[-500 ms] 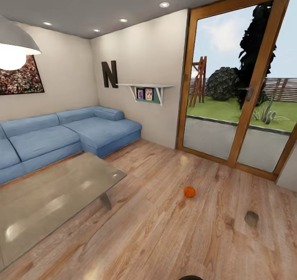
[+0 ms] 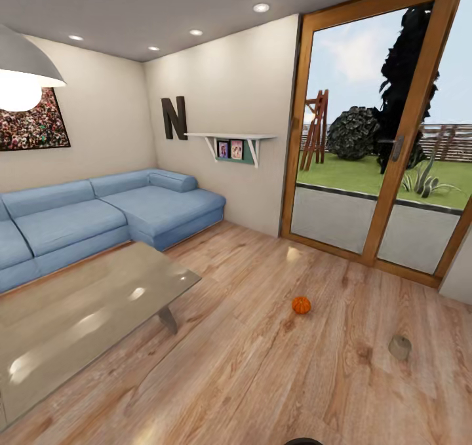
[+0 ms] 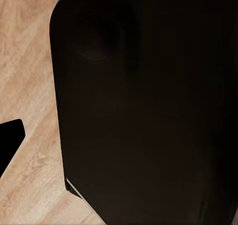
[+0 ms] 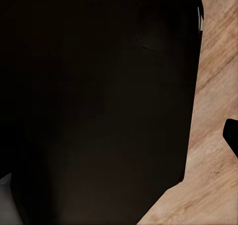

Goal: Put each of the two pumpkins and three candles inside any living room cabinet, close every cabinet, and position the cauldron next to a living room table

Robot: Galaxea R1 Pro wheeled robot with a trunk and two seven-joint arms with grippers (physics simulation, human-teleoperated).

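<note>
With the pumpkin (image 2: pixel 301 305) and a candle (image 2: pixel 400 347) loose on the floor (image 2: pixel 262 366), both could roll if nudged; either tool's grip state was impossible to tell.

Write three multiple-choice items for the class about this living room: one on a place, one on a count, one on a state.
1. Where does the small orange ribbed pumpkin lie?
A. on the glass-topped coffee table
B. on the wooden plank floor
C. on the blue corner sofa

2. How many small framed pictures stand under the white wall shelf?
A. two
B. four
C. none

3. What state is the wood-framed glass patio door in?
A. shut
B. wide open
C. off its frame

Answers: 1 B, it sits on bare floor beyond the table. 2 A, two hang side by side. 3 A, its frame closes the opening.
</note>
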